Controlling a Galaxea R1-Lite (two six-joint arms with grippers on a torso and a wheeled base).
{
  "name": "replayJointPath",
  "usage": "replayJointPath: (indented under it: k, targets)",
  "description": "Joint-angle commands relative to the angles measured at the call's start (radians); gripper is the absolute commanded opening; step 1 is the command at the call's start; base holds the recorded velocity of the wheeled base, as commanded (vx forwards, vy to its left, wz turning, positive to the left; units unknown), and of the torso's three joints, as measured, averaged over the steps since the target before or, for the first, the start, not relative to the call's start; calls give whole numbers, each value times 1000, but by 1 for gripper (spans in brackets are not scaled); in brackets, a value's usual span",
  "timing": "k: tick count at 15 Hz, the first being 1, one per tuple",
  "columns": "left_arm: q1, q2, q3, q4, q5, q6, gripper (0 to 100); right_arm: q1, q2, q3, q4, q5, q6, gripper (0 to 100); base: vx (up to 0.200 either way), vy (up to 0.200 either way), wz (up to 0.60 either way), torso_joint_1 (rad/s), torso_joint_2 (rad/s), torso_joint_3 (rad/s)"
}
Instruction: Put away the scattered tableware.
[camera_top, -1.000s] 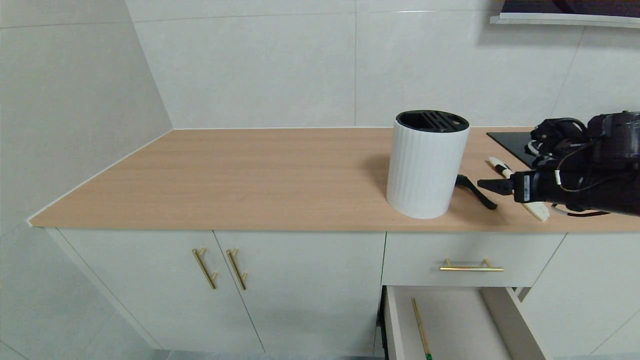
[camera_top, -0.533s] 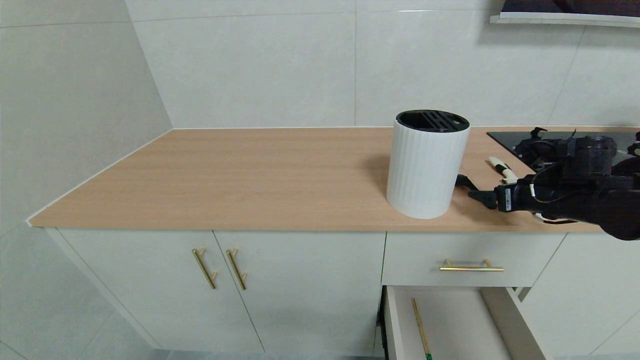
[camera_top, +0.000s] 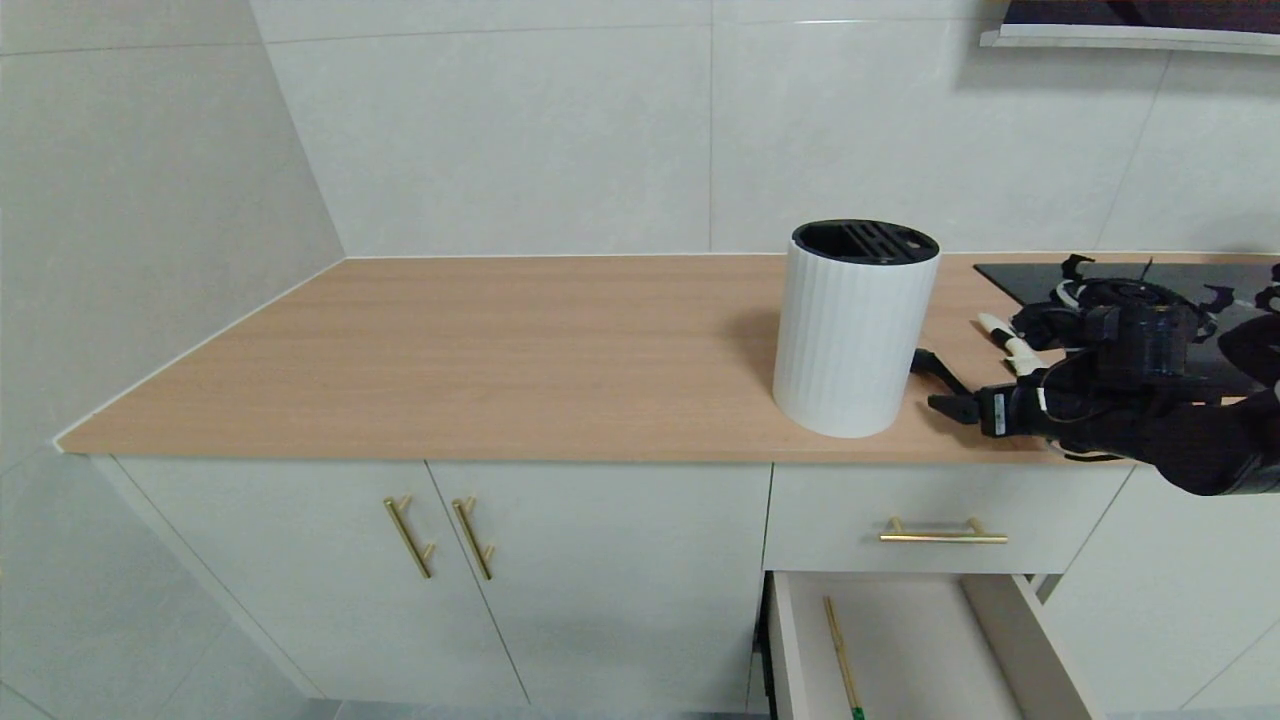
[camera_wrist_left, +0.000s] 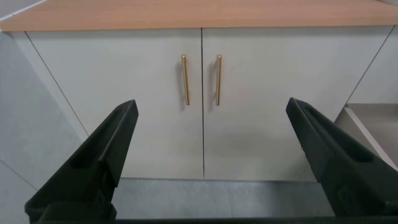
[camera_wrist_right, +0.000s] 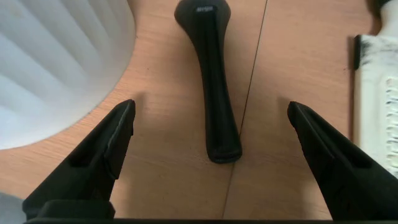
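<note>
Right gripper (camera_wrist_right: 208, 111): jaws spread wide, gripping nothing.
Black utensil handle (camera_wrist_right: 214, 81): flat on the wooden countertop (camera_wrist_right: 168, 162), lengthwise in the gap between the jaws, touching neither.
White ribbed holder (camera_wrist_right: 56, 56): just outside one jaw.
Cream utensil (camera_wrist_right: 376, 93): just outside the other.
Left gripper (camera_wrist_left: 208, 109): jaws wide, empty, facing cabinet doors (camera_wrist_left: 155, 124).

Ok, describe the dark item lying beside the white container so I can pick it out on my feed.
Find the white ribbed holder standing on the wooden countertop. Just to its right, lying flat on the wood, is a slim black utensil. It is black all over and lies nearest the holder, unlike the cream-coloured utensil lying farther right.
</note>
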Motion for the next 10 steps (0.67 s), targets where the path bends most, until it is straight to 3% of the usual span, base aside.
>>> replayJointPath:
  k: [1,6,7,10]
  targets:
    - [0,0,0,-1,0,0,100,1,21,0,-24,-3,1,100,0,0,0,0,0,0]
    - [0,0,0,1,0,0,100,3,34,0,-36,-5,0,100,0,0,0,0,0,0]
    - [0,0,0,1,0,0,100,3,37,0,-36,-5,0,0,0,0,0,0,0,0]
    - [0,0,0,-1,0,0,100,3,38,0,-30,-5,0,0,0,0,0,0,0,0]
